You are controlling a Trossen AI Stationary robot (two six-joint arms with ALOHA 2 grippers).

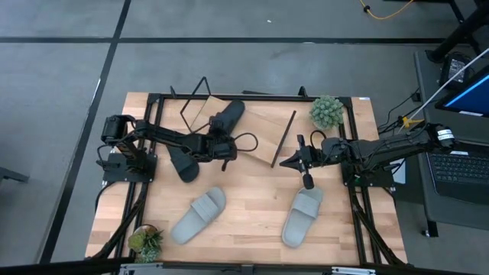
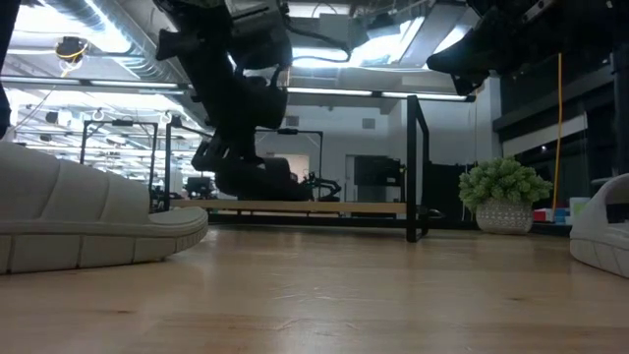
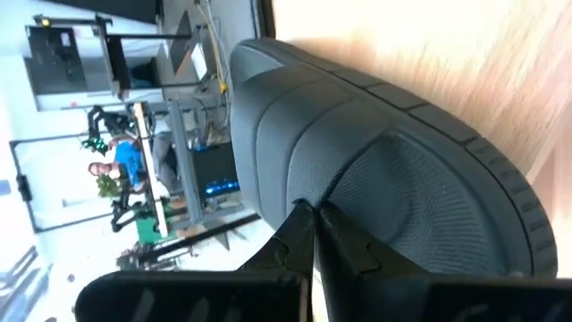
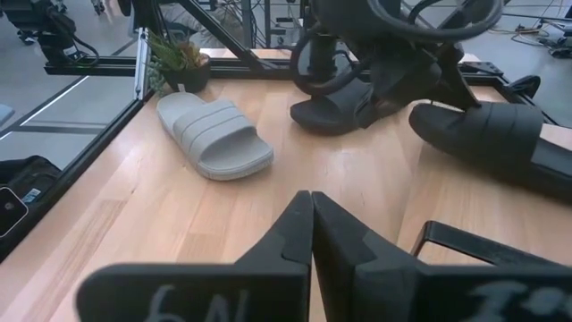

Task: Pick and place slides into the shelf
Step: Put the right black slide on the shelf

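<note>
My left gripper (image 1: 205, 150) is shut on a black slide (image 1: 183, 163) left of the table's middle; the low view shows this slide (image 2: 236, 128) in the air. The second black slide (image 1: 228, 116) lies on the table, left of the shelf's light-wood board (image 1: 256, 126) near the far edge, where black wire legs (image 1: 284, 137) stick up. Two light grey slides (image 1: 199, 215) (image 1: 302, 216) rest sole-down near the near edge. My right gripper (image 1: 304, 162) is shut and holds nothing; it hovers above the right grey slide, and its wrist view shows its shut fingers (image 4: 310, 206). My left gripper (image 3: 310, 215) pinches the black slide at its broad strap (image 3: 357, 179); the fingertips themselves cover the exact spot. It comes at the slide from above, as the right wrist view shows (image 4: 384, 85). The slide hangs tilted below the fingers, clear of the table (image 2: 221, 147).
A potted green plant (image 1: 327, 111) stands at the far right corner and a smaller one (image 1: 145, 241) at the near left corner. A black frame (image 1: 351, 176) runs along the table's sides. Bare wood (image 1: 252, 206) lies between the two grey slides.
</note>
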